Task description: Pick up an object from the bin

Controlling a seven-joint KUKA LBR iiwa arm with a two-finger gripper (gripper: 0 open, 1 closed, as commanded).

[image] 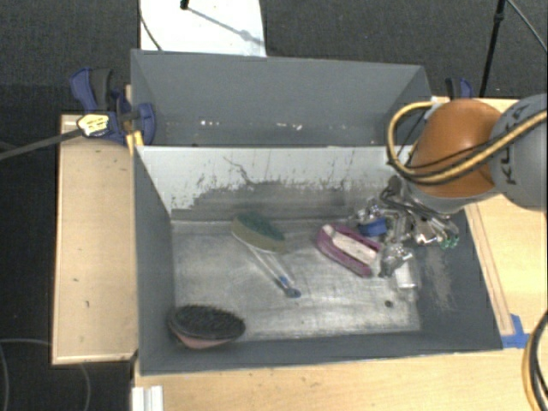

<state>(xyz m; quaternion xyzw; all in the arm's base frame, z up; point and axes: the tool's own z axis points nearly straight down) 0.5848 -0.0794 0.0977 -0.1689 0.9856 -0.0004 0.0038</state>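
– Grey metal bin (154, 255), log it left to right. What lies where?

– Front-left corner: dark oval hairbrush (205, 325), bristles up, near the front wall. Centre: green-headed brush (257, 229), its thin handle running down-right to a blue tip. Both lie loose and flat, well apart from the arm.

– And the right side?

– Purple-and-white object (347, 248), kind not identifiable, flat on the floor. Its long axis runs from upper left to lower right. The lower-right end points at the gripper (396, 262) and is either touching it or just beside it; I cannot tell which.

– Grip state?

– Cannot tell whether it is open or closed, and nothing is visibly held. The gripper sits low near the floor, and the arm enters from the right under its orange cover (454, 148). Judgement: that low placement beside the purple piece suits a grasp at that end, taken across the long axis.
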